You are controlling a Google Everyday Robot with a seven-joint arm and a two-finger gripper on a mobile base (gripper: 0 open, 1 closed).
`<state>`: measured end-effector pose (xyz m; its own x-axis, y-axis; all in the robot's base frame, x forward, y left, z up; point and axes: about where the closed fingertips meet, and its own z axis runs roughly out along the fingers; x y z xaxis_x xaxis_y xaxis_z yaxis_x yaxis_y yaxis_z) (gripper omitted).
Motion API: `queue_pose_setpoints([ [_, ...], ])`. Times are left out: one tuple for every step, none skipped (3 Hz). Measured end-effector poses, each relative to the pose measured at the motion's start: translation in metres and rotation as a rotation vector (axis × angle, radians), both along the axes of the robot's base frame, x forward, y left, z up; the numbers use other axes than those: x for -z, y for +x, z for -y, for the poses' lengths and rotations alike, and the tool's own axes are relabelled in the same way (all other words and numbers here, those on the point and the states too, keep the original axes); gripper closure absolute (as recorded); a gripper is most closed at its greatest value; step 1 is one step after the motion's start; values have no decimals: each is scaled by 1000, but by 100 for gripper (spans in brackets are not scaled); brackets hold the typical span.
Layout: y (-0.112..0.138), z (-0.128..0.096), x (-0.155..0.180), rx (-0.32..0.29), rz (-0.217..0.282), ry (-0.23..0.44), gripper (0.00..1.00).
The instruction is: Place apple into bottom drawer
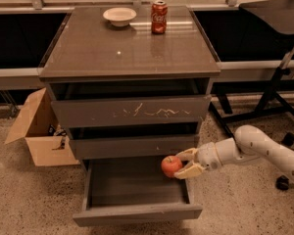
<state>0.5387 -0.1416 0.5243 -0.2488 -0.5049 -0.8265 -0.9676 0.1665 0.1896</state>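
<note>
Over right far part of open bottom drawer (137,213) — gripper (184,163) clamped on apple (171,166), fingers (187,154) above and below it, arm reaching in from right. Apple hangs above tray, not yet resting inside, just below middle drawer (132,146). Held low and inboard, likely so release lands it within walls.

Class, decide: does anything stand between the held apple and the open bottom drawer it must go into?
Nothing visible does. The gripper holds the apple just above the right part of the bottom drawer, which is pulled out with its tray open beneath.
</note>
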Motion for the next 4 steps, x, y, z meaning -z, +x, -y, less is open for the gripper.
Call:
queue_pose_setpoints([
  [0, 1, 1, 1, -1, -1, 100],
  [8, -4, 27, -3, -17, -21, 100],
  [22, -7, 76, -1, -39, -78, 100],
  [37, -17, 130, 13, -80, -145, 100],
])
